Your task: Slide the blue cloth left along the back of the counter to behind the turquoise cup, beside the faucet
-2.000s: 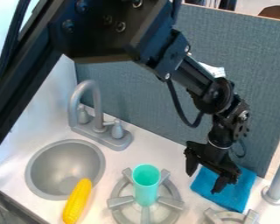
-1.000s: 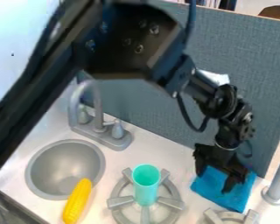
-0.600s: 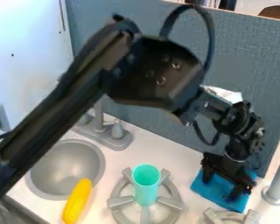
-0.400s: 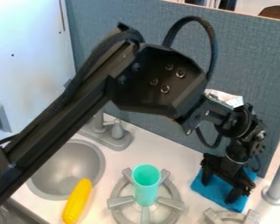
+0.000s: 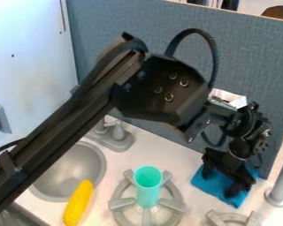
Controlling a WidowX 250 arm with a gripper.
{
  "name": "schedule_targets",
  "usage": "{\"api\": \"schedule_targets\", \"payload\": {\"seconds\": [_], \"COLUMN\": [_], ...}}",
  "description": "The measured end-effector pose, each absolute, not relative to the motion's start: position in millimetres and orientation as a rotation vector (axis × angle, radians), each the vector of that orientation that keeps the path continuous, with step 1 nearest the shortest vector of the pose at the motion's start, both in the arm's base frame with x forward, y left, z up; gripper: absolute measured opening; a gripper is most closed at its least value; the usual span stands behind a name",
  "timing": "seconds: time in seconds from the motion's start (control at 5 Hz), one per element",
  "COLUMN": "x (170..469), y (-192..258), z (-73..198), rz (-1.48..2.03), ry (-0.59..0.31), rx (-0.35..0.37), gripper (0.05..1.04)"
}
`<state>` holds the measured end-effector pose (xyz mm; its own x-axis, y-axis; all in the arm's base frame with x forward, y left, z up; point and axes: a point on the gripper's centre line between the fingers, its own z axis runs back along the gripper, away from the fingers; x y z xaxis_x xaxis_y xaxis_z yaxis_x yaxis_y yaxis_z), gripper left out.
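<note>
Hanging over the blue cloth, the claw has its fingers spread wide.

Toy kitchen setup, prob. in a lab: small sink w/ faucet, stove burner, robot arm

Turquoise cup on grey burner, yellow corn, sink

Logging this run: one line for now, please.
tool at blue cloth, fingers apart | cup upright on burner | yellow corn by sink
</note>
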<state>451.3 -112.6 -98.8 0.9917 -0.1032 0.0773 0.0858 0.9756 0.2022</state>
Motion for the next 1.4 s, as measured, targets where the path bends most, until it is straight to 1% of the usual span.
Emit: {"api": "schedule_targets", "payload": {"seconds": [0.2,0.4,0.6,0.8,1.0,1.2,1.4], "x": [459.0,464.4,466.1,464.3,456.1,447.7,445.4], "y": [-78.7,-38.4,-24.1,-20.0,-3.1,18.8,32.8], "z": [-98.7,-98.9,-99.7,-100.1,-101.8,-101.2,-100.2], "rz": [-0.020,0.067,0.110,0.120,0.171,0.238,0.282], "ry": [-0.076,-0.043,-0.005,0.023,0.063,0.101,0.118], "rx": [0.241,0.267,0.285,0.283,0.278,0.287,0.291], "gripper": [1.001,1.001,1.001,1.001,1.001,1.001,1.001]}}
